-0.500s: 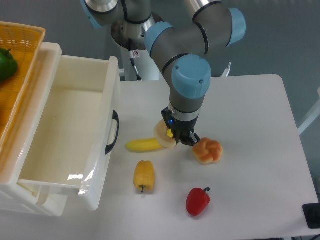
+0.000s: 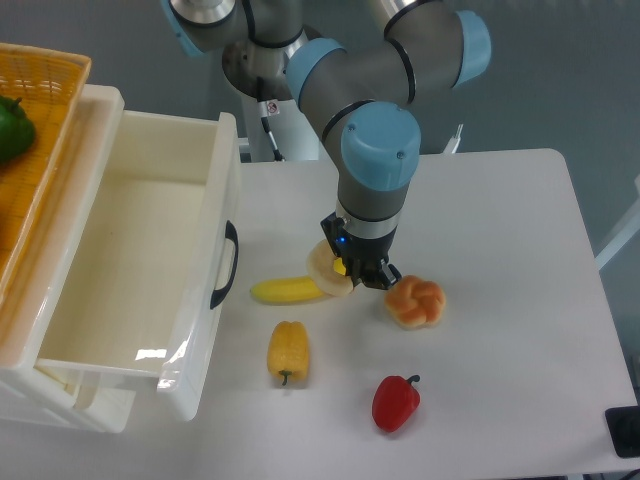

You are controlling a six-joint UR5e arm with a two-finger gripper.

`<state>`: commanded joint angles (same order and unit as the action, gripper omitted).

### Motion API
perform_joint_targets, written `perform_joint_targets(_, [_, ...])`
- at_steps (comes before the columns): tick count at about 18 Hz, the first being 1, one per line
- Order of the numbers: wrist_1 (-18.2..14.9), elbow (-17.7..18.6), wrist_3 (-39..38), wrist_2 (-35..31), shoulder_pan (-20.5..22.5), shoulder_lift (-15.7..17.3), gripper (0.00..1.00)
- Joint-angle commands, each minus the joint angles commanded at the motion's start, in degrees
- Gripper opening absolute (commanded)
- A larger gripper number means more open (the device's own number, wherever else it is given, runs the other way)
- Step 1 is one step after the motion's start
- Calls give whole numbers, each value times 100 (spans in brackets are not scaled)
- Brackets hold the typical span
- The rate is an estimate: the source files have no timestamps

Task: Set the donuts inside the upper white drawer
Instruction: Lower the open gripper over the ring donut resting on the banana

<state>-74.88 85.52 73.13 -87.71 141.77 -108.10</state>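
Note:
My gripper (image 2: 352,277) is shut on the ring donut (image 2: 326,272), which shows its pale cream underside and is tilted, its lower edge well above the end of the banana. The knotted donut (image 2: 415,302), tan-orange on top, lies on the table just right of the gripper. The upper white drawer (image 2: 203,300) stands pulled open at the left, its inside empty, its black handle (image 2: 226,265) facing the table.
A yellow banana (image 2: 285,290) lies left of the gripper. A yellow bell pepper (image 2: 288,351) and a red bell pepper (image 2: 396,402) lie nearer the front. An orange wicker basket (image 2: 45,75) with a green pepper (image 2: 12,128) sits on top at far left.
The arm has shifted very slightly; the ring donut stays in the gripper in about the same place.

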Motion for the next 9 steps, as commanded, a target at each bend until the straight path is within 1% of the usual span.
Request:
perform_joint_targets(6, [0,-97,-386,0,-26,-17,0])
perform_joint_targets(9, [-18,-238,-965,44,-79,-27,0])
